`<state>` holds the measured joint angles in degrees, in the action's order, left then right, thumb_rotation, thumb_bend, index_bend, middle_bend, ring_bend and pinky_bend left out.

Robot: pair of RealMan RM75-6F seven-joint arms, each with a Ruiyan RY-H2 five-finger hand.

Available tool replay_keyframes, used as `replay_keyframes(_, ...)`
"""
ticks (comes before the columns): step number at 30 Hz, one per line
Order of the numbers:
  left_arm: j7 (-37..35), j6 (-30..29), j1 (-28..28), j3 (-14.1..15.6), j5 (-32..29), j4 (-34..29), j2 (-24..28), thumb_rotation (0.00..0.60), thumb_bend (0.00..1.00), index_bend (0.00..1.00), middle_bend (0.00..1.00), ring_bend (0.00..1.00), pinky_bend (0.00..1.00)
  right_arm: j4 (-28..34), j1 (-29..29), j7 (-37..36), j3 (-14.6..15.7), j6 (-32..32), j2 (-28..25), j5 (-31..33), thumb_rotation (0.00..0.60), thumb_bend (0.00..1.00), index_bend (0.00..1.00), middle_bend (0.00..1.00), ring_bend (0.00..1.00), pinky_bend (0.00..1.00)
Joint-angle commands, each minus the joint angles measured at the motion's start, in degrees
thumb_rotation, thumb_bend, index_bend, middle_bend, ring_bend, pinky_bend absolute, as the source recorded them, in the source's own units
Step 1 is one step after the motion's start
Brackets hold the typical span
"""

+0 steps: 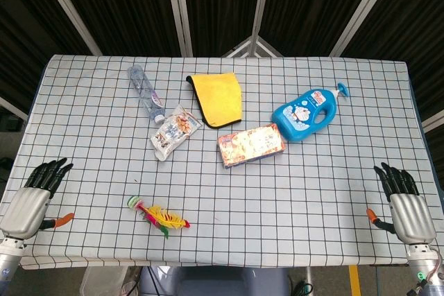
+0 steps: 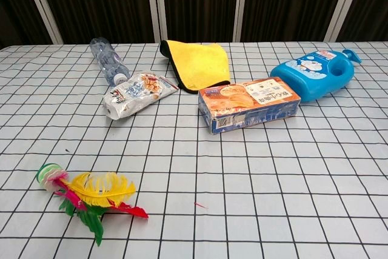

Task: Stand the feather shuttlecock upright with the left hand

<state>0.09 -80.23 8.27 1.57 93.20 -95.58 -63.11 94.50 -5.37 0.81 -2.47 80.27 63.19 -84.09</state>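
Note:
The feather shuttlecock (image 1: 157,214) lies on its side near the table's front left, with its green base to the left and its yellow, red and green feathers to the right; the chest view shows the shuttlecock (image 2: 90,193) low at the left. My left hand (image 1: 31,200) hovers at the table's left front edge, well left of the shuttlecock, fingers extended and apart, holding nothing. My right hand (image 1: 404,203) hangs at the right front edge, fingers also spread and empty. Neither hand appears in the chest view.
A plastic bottle (image 1: 145,93), a snack bag (image 1: 174,132), a yellow cloth (image 1: 216,98), an orange box (image 1: 250,144) and a blue pump bottle (image 1: 309,113) lie across the far half of the checked table (image 1: 312,199). A small red scrap (image 2: 199,205) lies near the front.

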Motion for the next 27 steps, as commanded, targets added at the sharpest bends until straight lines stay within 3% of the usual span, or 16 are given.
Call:
replay_keyframes(1, 0.6, 2.5, 2.4, 0.9, 3.1, -0.9, 1.6, 0.6, 0.17, 0.1, 0.0, 0.0, 0.0, 0.0, -0.1, 0.3, 0.1, 0.0, 0.1, -0.1, 0.6, 0.33, 0.0, 0.0, 0.0, 0.0)
replay_keyframes(4, 3.2, 4.8, 4.3, 1.1, 4.8, -2.5, 2.2, 0.6, 0.22, 0.23, 0.0, 0.0, 0.0, 0.1, -0.1, 0.5, 0.1, -0.1, 0.1, -0.1, 0.6, 0.33, 0.0, 0.0, 0.0, 0.0)
replay_keyframes(11, 9.5, 9.4, 7.1, 1.5, 6.4, -6.6, 1.4, 0.6, 0.29, 0.41, 0.0, 0.0, 0.0, 0.1, 0.0, 0.1, 0.0, 0.0, 0.0, 0.1, 0.6, 0.33, 0.0, 0.0, 0.0, 0.0)
replay_keyframes(19, 17.2, 13.6, 8.9, 1.8, 5.6, -8.9, -3.5, 0.6, 0.31, 0.47, 0.0, 0.0, 0.0, 0.1, 0.0, -0.2, 0.0, 0.0, -0.1, 0.1, 0.6, 0.33, 0.0, 0.0, 0.0, 0.0)
replay_keyframes(27, 25.2, 18.5, 10.5, 1.6, 2.5, -6.0, -11.9, 0.6, 0.35, 0.48, 0.0, 0.0, 0.0, 0.2, 0.0, -0.6, 0.0, 0.0, -0.1, 0.1, 0.6, 0.33, 0.0, 0.0, 0.0, 0.0)
